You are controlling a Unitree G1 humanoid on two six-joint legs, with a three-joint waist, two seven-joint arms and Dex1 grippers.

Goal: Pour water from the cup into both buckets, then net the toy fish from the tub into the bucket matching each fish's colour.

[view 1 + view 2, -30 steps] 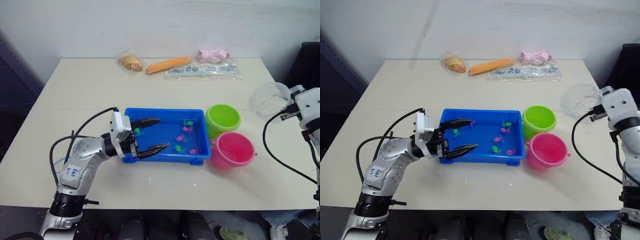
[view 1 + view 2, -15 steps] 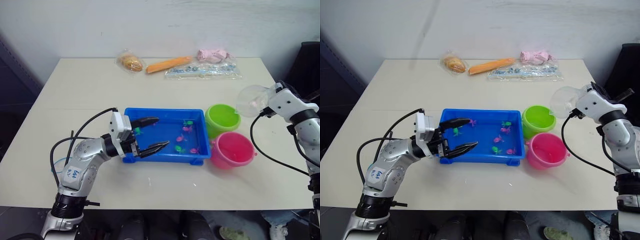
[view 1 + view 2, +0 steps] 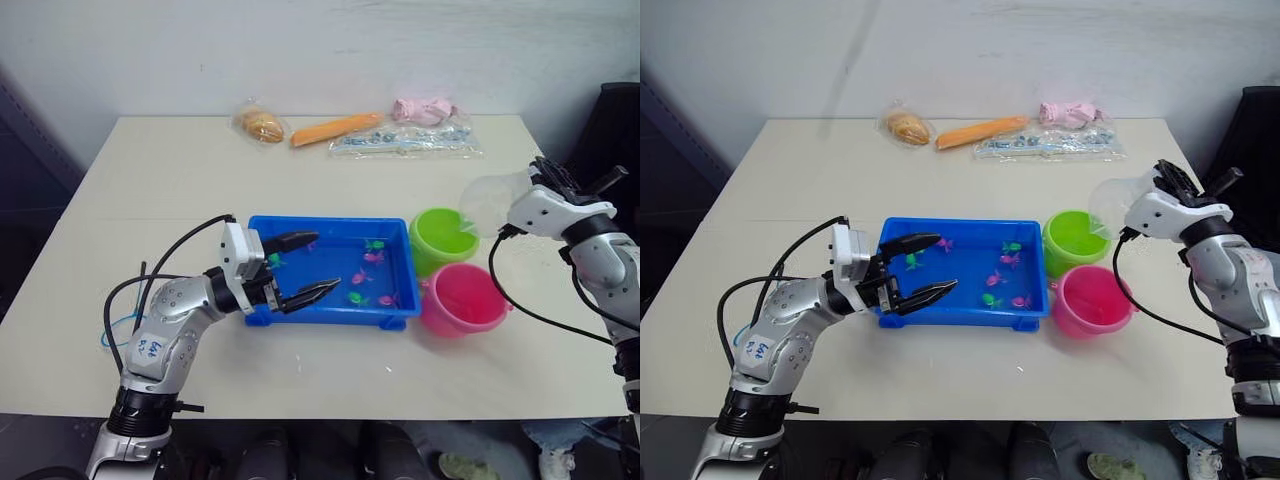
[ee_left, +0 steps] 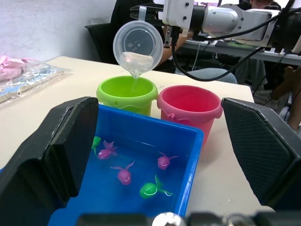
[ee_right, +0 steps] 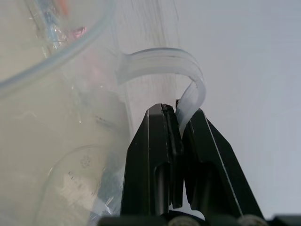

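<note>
- A beige table [image 3: 150, 190] stood against a white wall [image 3: 300, 50]
- The right gripper [image 5: 178, 115] pinched the handle of the clear cup [image 4: 138, 45], tipped spout-down over the green bucket [image 4: 126, 93]
- The left gripper [image 3: 305, 268] hung spread over the blue tub [image 3: 395, 320]

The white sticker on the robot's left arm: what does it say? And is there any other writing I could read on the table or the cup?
Sticker on the left arm: handwritten blue marks starting with a 6, the rest too small to read.
Cup: faint moulded marks on its base, not readable.
Plastic packets at the table's far edge: print too blurred to read.
Nothing else legible.

tilted cup [image 3: 492, 203] pours water into green bucket [image 3: 444, 238], apparently.
</note>
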